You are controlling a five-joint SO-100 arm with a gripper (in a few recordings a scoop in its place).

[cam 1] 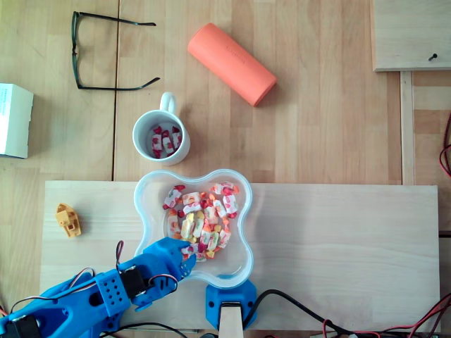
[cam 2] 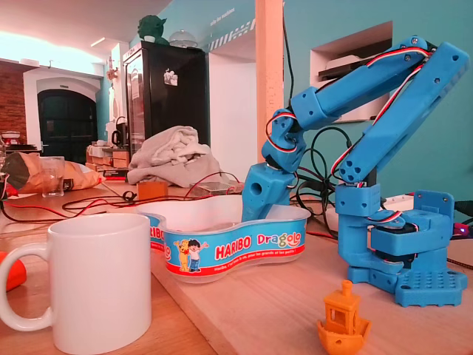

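- Overhead view: jaws at sweets (cam 1: pixel 201 218) in tub (cam 1: pixel 243 211); mug (cam 1: pixel 138 144) holds sweets too.
- Fixed view: tub (cam 2: pixel 222 248) wall hides the tips; jaws' opening unclear in both views.

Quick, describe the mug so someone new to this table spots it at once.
In the overhead view, find the pale board carrying the blue arm and the wavy clear tub. Just above the tub, off the board, stands the white mug: the only handled cup, holding a few wrapped sweets.

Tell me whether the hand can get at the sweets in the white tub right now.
Probably yes: the hand reaches inside the open tub, right at the sweets, with nothing between.
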